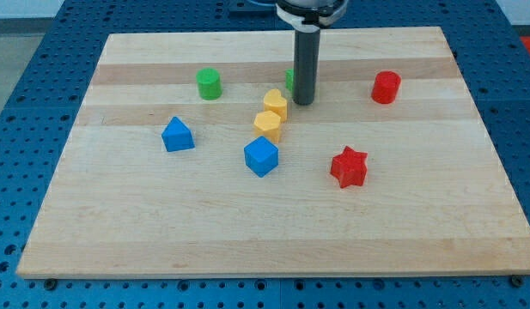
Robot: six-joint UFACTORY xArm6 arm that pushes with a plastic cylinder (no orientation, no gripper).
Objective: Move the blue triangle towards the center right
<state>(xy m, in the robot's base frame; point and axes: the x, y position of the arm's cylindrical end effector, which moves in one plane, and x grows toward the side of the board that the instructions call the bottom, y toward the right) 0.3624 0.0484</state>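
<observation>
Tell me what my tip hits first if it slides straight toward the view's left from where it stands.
Most likely the upper yellow block, just left of my tip; depth is unclear, so it might pass narrowly behind it.

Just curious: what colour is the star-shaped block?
Red. The star shows clearly in the camera view, right of the blue cube.

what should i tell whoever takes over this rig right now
My tip is down on the board near the view's top centre, just right of the upper yellow block and touching no task block. A green block sits mostly hidden behind the rod.
The blue triangle sits left of centre, well left of my tip.
In its path to the right: the lower yellow block, the blue cube and the red star.
Done: nothing evident; the triangle is far from centre right.
Left: bring my tip round to the triangle's left side and push it right.
</observation>
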